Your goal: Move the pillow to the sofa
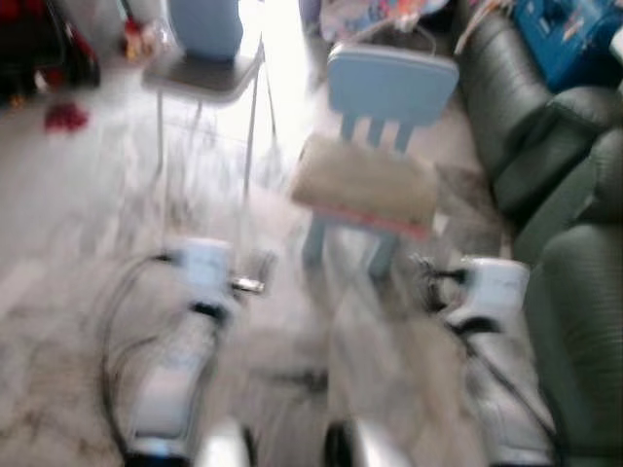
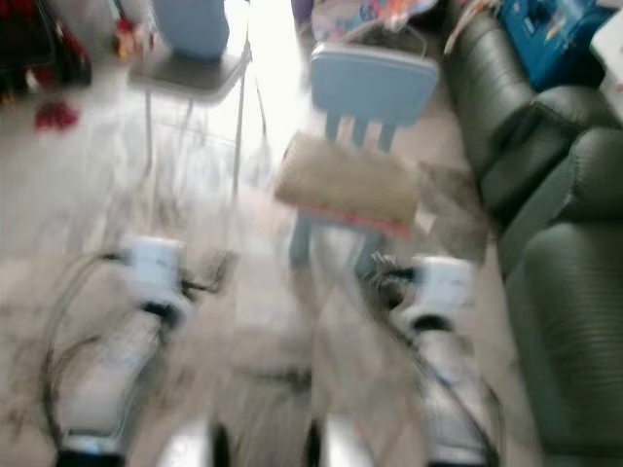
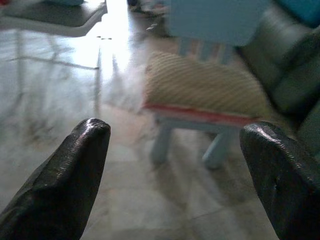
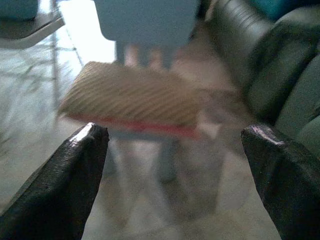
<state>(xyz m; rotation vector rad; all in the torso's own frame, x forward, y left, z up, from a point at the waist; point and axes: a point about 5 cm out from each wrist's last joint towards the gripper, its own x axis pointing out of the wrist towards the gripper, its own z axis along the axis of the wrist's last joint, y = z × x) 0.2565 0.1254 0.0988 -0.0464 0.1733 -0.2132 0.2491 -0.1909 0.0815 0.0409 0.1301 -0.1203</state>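
A tan ribbed pillow (image 1: 365, 185) with a red edge lies on the seat of a small light-blue chair (image 1: 391, 86), a short way ahead of me. The dark green sofa (image 1: 545, 146) runs along the right side, close beside the chair. Both arms are held forward and low over the floor, short of the chair. In the left wrist view my left gripper (image 3: 175, 130) is open and holds nothing, and the pillow (image 3: 205, 90) is ahead of it. My right gripper (image 4: 176, 131) is open too, pointing at the pillow (image 4: 132, 97). The head views are blurred.
A grey folding chair (image 1: 209, 76) on thin metal legs stands at the back left with a pale blue backrest. A red item (image 1: 66, 117) lies on the marble floor at far left. A blue box (image 1: 565, 34) rests on the sofa's far end.
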